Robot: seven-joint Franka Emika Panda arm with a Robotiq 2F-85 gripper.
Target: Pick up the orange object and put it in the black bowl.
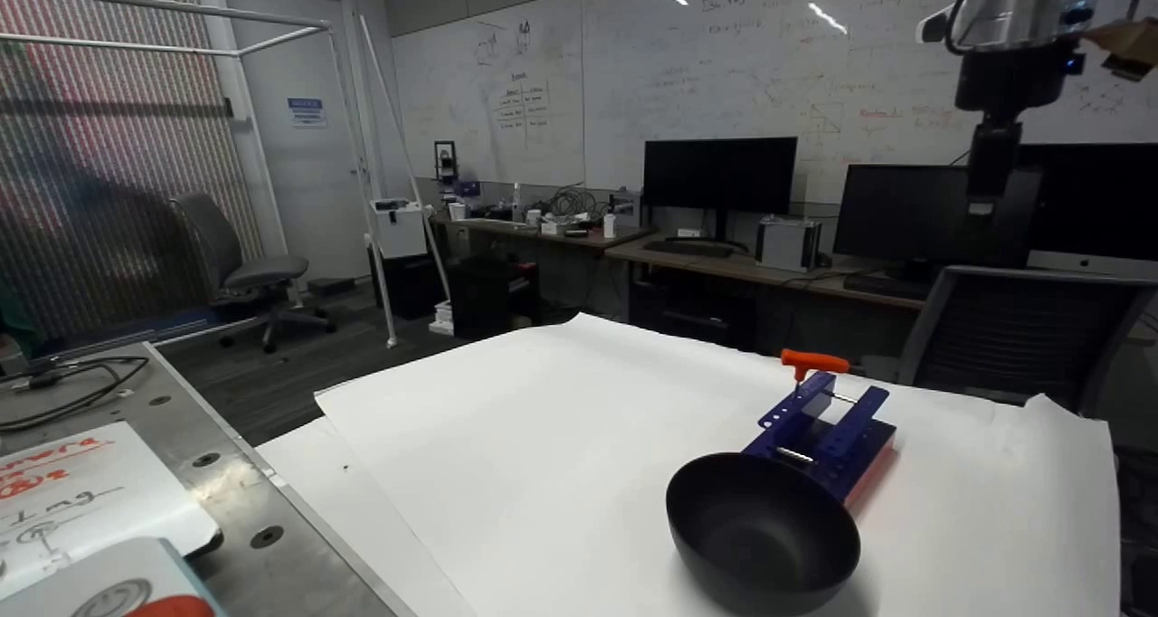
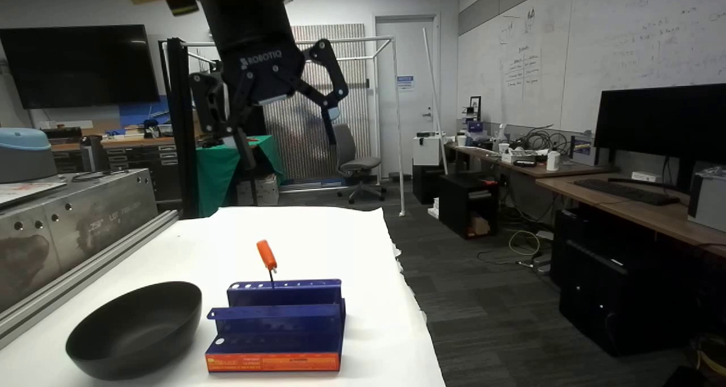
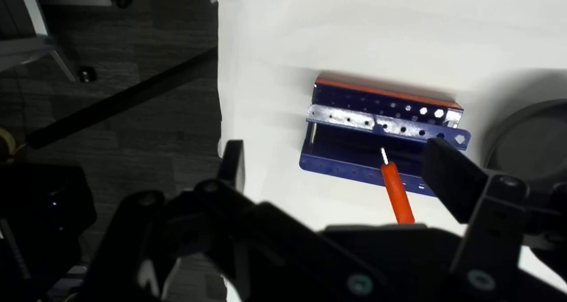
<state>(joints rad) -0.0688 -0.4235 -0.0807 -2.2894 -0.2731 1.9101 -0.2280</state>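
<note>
Where my gripper [image 2: 290, 153] hangs: high above the bench [image 1: 534, 472], well apart from the things on it.
Gripper state: fingers [image 2: 329, 126] spread wide, one standing to each side of the wrist view.
Orange object [image 2: 266, 255]: an orange handle with a slim metal shaft, located at the blue rack [image 2: 278, 341]. The shaft runs down to a perforated rail; the handle stands raised above it.
Shaft depth in the rail: I cannot tell.
Orange object, wrist view: appears between my fingers, nearer the finger at the right of the picture; the gripper body covers the end of the handle.
Blue rack: flat on the bench, with two parallel raised rails pierced by holes. A printed orange strip runs along one long side.
Black bowl [image 1: 764, 545]: upright on the bench, mouth up, just beside one end of the rack. In the wrist view I see a narrow gap between the two, and my gripper covers part of the bowl.
Bench surface: white, with an uneven edge.
Background, in an exterior view: whiteboard [image 1: 669, 83] with handwriting, dark monitor [image 1: 721, 174], chair [image 1: 1022, 336] beyond the bench edge.
</note>
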